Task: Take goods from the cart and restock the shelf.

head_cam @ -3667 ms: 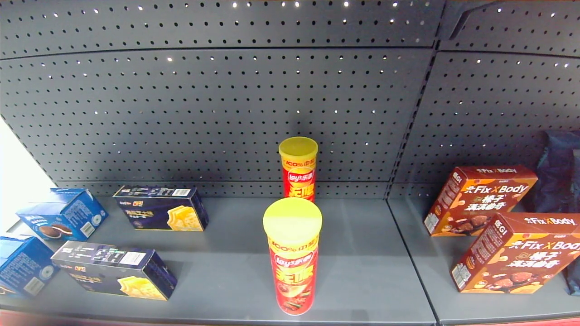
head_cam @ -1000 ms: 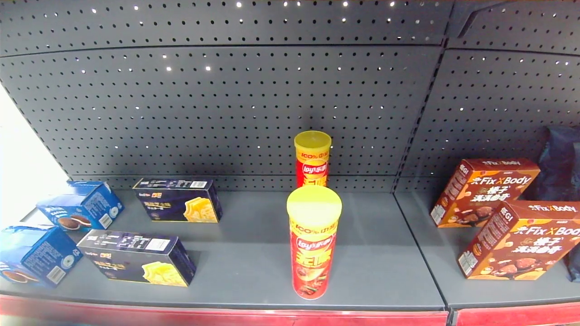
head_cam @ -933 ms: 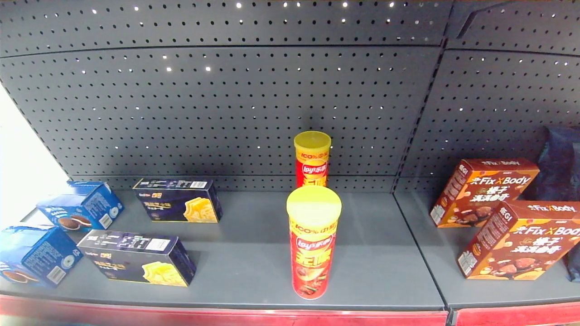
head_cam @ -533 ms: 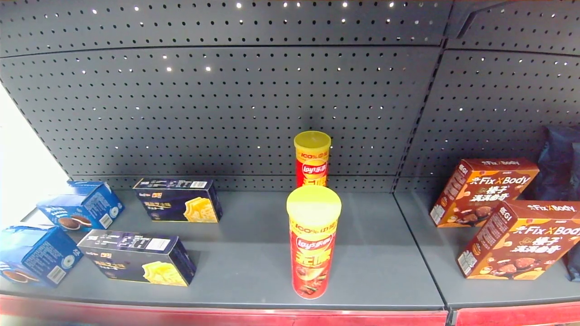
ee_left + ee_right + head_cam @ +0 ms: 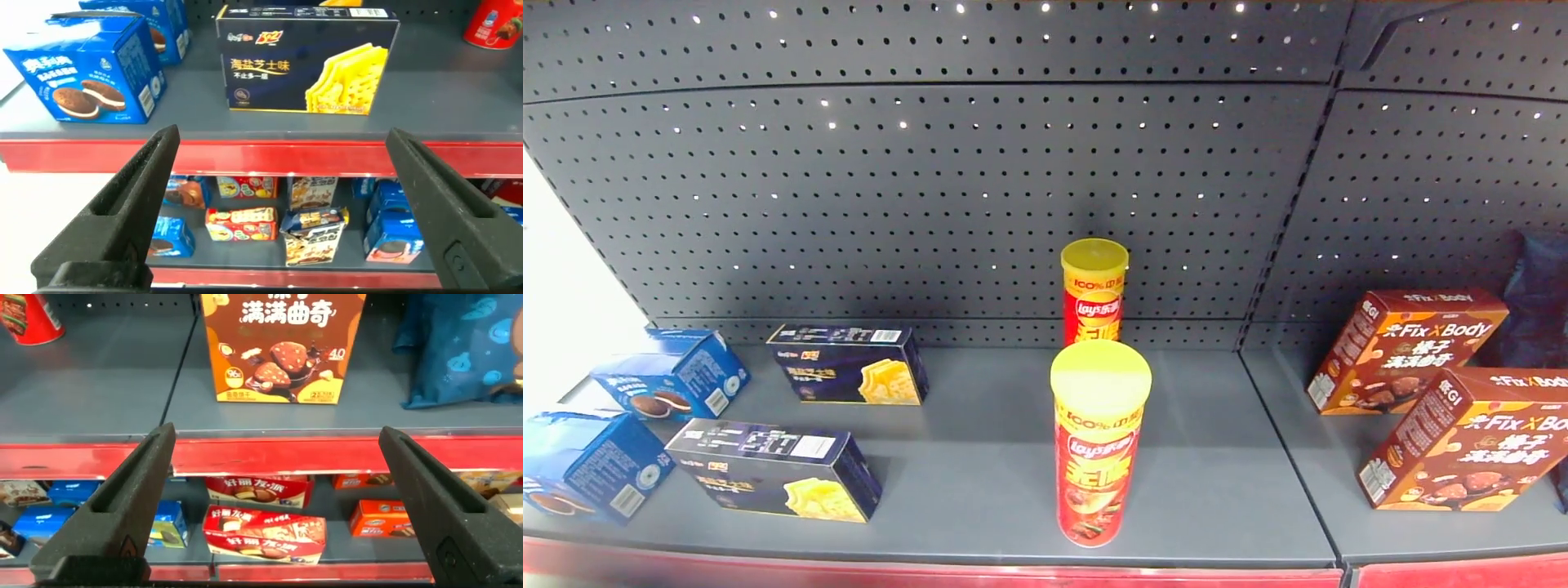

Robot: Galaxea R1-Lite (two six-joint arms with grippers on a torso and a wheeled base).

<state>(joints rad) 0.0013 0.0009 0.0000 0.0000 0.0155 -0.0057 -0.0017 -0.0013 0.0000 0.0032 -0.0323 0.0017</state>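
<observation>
Red cans (image 5: 1098,445) are being left standing on the shelf (image 5: 964,482) while the camera and both grippers are being shifted. Left gripper (image 5: 282,135) and right gripper (image 5: 278,431) are being held wide open, empty; a cart trip is likely being prepared.

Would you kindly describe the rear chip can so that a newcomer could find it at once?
Start at the grey shelf with the dark pegboard back wall. Near its middle two red chip cans with yellow lids stand upright, one behind the other. Yours is the rear can, close to the pegboard, its base hidden by the front can.
</observation>
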